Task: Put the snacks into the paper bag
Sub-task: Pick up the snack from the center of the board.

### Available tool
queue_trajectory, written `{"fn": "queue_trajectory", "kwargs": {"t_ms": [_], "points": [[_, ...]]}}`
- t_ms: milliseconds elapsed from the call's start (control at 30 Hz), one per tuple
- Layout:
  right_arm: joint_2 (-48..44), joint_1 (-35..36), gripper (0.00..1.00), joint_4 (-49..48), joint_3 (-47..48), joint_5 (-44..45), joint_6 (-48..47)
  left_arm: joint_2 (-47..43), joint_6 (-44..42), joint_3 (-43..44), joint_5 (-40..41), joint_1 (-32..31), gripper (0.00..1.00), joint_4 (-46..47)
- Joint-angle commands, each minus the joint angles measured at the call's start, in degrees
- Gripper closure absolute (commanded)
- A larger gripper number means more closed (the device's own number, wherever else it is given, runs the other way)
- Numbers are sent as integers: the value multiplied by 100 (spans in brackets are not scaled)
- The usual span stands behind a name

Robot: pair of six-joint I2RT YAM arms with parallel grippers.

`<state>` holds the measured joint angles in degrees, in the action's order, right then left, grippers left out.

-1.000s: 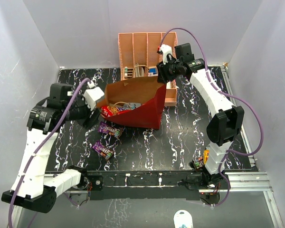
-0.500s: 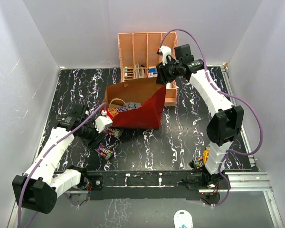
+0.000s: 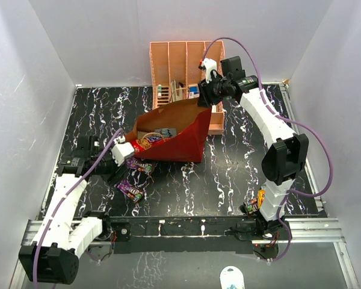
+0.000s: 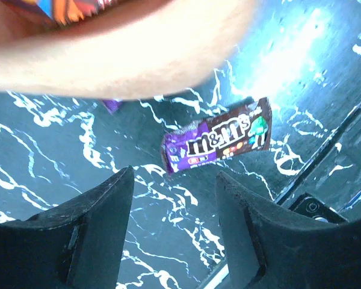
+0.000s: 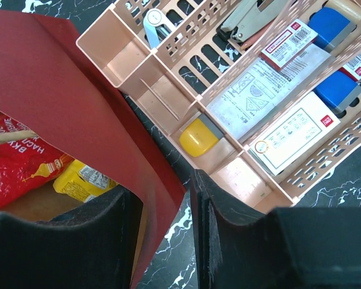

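Nearest, by the right arm's base at about 5 o'clock on the table (image 3: 228, 168), two small packets (image 3: 253, 206) lie together, one dark and one yellow-orange, well apart from everything else. At about 7 o'clock a purple wrapper (image 3: 131, 189) lies flat, its long axis running from 10 to 4 o'clock in the top view. The left fingers (image 3: 119, 153) hover just beyond it, spread wide with nothing between them. In the left wrist view the left fingers (image 4: 102, 223) frame bare table, and the purple wrapper (image 4: 219, 141) lies ahead of the tips at 1 o'clock, printed face up, not touching them. A second purple wrapper (image 3: 141, 164) lies just right of the left fingers, against the near lip of the paper bag (image 3: 183, 141). The bag sits mid-table, its red side facing 6 o'clock, its mouth gaping up and toward 10 o'clock. Inside lie a red chip bag (image 5: 18, 162) and a yellow packet (image 5: 81, 180). At the bag's far corner, around 1 o'clock, the right fingers (image 3: 206, 93) are part open around its rim. The right wrist view shows the right fingers (image 5: 228, 241) on either side of the red wall, not pinching it. Farthest, the peach organizer (image 3: 186, 57) stands touching the bag's back, its slots holding blue-white boxes (image 5: 292, 129).
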<state>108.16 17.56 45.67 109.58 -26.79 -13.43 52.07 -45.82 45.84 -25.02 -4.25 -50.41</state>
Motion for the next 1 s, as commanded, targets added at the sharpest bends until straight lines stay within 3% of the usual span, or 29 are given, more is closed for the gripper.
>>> {"fn": "queue_trajectory", "kwargs": {"t_ms": [0,133,233,333,500,800,967], "points": [[-45,-25,62,-234,36,-42,8,-197,-6,725,-867,38,44,-260],[-6,-16,62,-217,62,-72,17,-64,24,1247,-1480,39,43,-646],[-12,-16,63,-217,72,-62,12,-86,221,1423,-1310,38,43,-778],[-42,-16,63,-216,76,-80,1,-265,-395,1377,-793,38,44,-1291],[-28,-16,63,-234,56,-168,19,-893,-1858,598,-231,38,44,-1790],[-32,-16,63,-208,36,-200,7,-1003,-2543,-777,-13,38,44,-629],[-32,-9,63,-208,29,-242,12,-624,-2489,-1229,-43,38,43,249]]}}
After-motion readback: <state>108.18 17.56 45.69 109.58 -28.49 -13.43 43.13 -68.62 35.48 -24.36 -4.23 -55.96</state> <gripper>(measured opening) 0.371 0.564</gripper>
